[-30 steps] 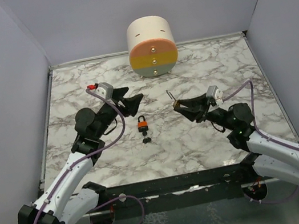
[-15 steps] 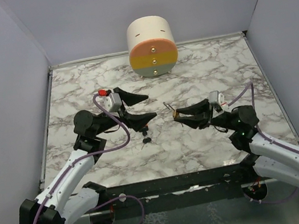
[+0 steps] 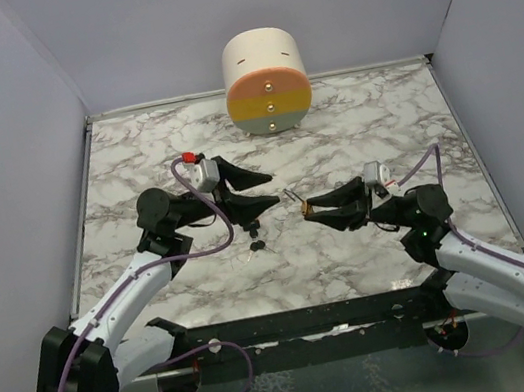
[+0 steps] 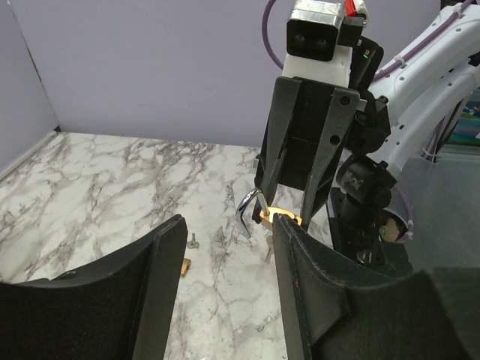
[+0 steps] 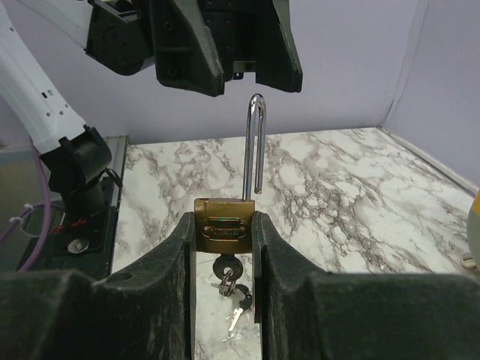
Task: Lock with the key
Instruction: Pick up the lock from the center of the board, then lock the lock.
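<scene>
A brass padlock (image 5: 223,231) with its silver shackle (image 5: 255,142) swung open is clamped by its body between the fingers of my right gripper (image 5: 223,219). A key (image 5: 227,266) sits in its keyhole, with a ring and a spare key dangling below. In the top view the padlock (image 3: 307,209) is held above mid-table by the right gripper (image 3: 313,209). My left gripper (image 3: 263,188) faces it from the left, open with nothing between its fingers. In the left wrist view the shackle (image 4: 247,210) lies just beyond the left gripper (image 4: 229,225).
A tan drum with orange and yellow bands (image 3: 265,80) stands at the back centre. A small dark key (image 3: 257,247) lies on the marble under the grippers. A small orange lock (image 4: 184,266) and a key (image 4: 193,241) lie below the left fingers. Purple walls (image 3: 0,151) enclose the table.
The left gripper has moved right, over the small orange lock, towards the padlock, and its jaws have narrowed a little. The right gripper has carried the padlock a little towards the front of the table.
</scene>
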